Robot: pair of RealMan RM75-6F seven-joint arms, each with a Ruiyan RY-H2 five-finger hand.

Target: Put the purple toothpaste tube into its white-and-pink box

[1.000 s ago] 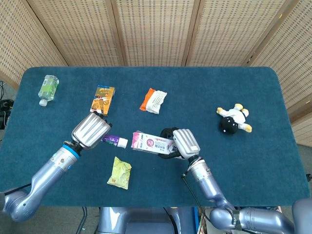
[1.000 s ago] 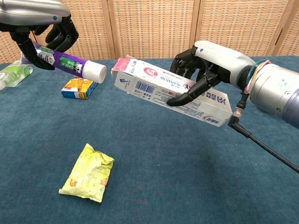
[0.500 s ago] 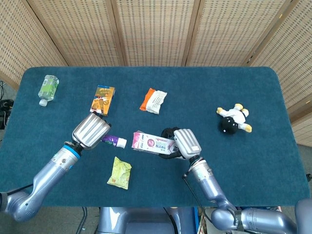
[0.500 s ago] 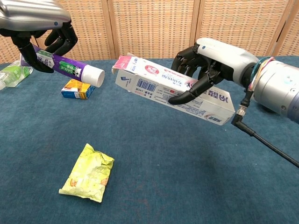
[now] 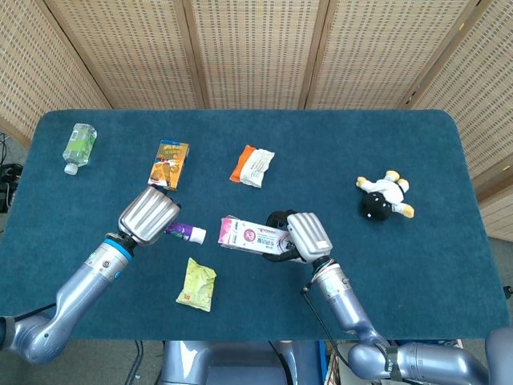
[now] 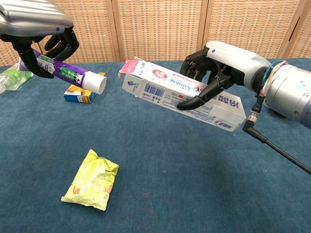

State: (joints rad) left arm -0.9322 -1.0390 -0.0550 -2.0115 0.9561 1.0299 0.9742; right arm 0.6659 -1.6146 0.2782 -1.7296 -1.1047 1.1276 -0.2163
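From the head view, the counter (image 5: 417, 265) is covered with a dark blue-green cloth. The left hand (image 5: 149, 215) holds the purple toothpaste tube with a white cap (image 5: 186, 233) above the near-left part of the counter; only the cap end shows beyond the hand, pointing at the box. The right hand (image 5: 298, 237) holds the long white-and-pink cardboard box (image 5: 252, 236) over the middle of the counter, its open end turned toward the tube. Cap and box opening are near each other but apart. A crumpled yellow-green snack packet (image 5: 196, 284) lies by the near edge, below the gap between them. Toward the far-left corner lies a clear plastic bottle with a green label (image 5: 78, 146). An orange-and-blue small carton (image 5: 168, 163) and an orange-and-white wrapped packet (image 5: 253, 165) lie in the far half. A black, white and yellow plush toy (image 5: 384, 196) lies toward the right edge.

From the chest view, the black fingers (image 6: 52, 47) of the left hand are wrapped around the tube's rear part, and the tube tilts with its cap lower. The right hand's fingers (image 6: 199, 96) are closed around the box's middle; the box is lifted off the counter and slopes down to the right, its pink flap open.
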